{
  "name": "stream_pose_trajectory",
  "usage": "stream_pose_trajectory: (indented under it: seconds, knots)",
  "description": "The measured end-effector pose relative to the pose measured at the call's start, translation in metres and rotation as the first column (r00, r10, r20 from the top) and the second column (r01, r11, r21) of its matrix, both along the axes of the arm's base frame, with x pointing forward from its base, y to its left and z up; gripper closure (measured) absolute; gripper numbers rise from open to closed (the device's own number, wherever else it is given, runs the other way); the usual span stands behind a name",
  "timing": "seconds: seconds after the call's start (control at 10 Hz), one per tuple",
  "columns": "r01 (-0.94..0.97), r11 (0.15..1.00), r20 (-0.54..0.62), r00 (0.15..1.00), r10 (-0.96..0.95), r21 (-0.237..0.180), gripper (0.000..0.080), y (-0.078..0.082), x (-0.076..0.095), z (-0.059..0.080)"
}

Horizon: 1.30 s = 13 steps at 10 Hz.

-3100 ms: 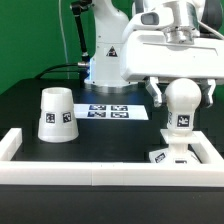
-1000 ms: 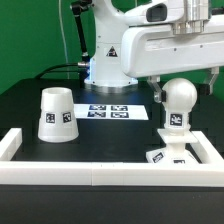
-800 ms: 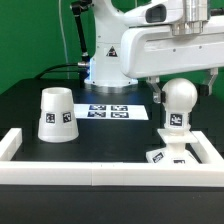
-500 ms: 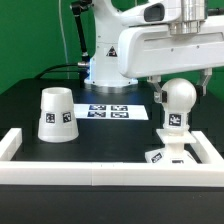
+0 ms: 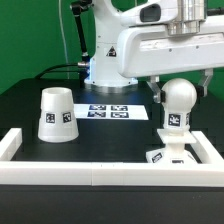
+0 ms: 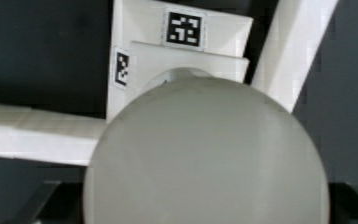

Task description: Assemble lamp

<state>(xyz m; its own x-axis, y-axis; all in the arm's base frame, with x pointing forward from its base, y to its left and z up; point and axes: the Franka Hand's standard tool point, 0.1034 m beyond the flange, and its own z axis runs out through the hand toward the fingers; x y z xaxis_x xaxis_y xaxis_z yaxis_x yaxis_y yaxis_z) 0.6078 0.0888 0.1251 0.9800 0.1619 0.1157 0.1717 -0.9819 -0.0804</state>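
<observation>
The white ball-headed bulb (image 5: 178,100) stands upright on the flat square base (image 5: 170,156) at the exterior view's right. My gripper (image 5: 181,88) hangs over it, closed, with one finger against each side of the ball head. In the wrist view the bulb (image 6: 202,150) fills most of the picture between the dark fingers, with the base (image 6: 185,40) beyond it. The tapered shade (image 5: 56,115) stands apart on the black table at the exterior view's left, wide end down.
A long white border rail (image 5: 100,176) runs along the front and turns back at both ends, closing in the base on the right. The marker board (image 5: 110,112) lies in the middle behind the parts. The arm's white pedestal (image 5: 105,60) stands at the back.
The gripper has risen a little since the earliest frame and drifted slightly to the exterior view's left. The bulb and base have shifted slightly to the left too, and the bulb has turned; the shade has not moved.
</observation>
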Motion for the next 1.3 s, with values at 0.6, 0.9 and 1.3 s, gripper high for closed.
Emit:
stream_pose_trajectory:
  seconds: [0.6,0.9,1.3]
  knots:
    - [0.582,0.812,-0.083,0.812,-0.577,0.045,0.0223,0.012,-0.002,0.0]
    - [0.768,0.639,-0.127,0.638,-0.76,0.041,0.0223,0.014,-0.003,0.0]
    - [0.899,0.436,-0.169,0.435,-0.884,0.032,0.0222,0.01,-0.003,-0.003]
